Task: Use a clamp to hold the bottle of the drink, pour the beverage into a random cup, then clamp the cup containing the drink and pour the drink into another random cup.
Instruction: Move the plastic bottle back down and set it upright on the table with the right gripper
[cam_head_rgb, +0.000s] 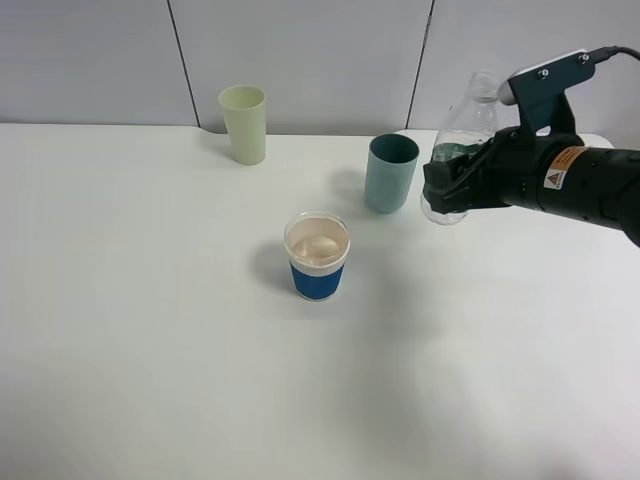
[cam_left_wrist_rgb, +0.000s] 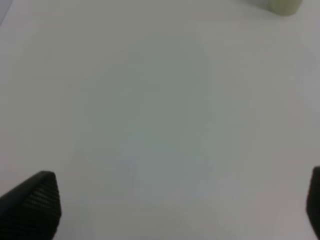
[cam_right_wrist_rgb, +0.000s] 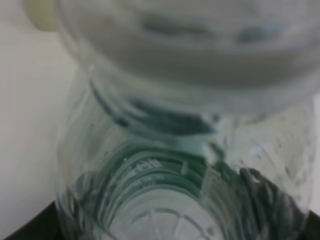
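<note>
The right claw (cam_head_rgb: 450, 186) grasps the bottle (cam_head_rgb: 476, 112), at three o'clock of the teal cup (cam_head_rgb: 391, 175); the left claw (cam_left_wrist_rgb: 175, 205) is released. I would lower the bottle upright, clear of that cup.

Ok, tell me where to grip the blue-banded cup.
Probably across the blue band of the blue-banded cup, coming level from the left with the open left gripper: it stands upright, filled, with the teal cup off its right.

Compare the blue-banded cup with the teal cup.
The blue-banded cup is white above a blue band; the teal cup is one plain colour. The blue-banded cup holds a pale drink; no drink shows in the teal cup. The blue-banded cup looks shorter than the teal cup. Both stand upright on the table.
</note>
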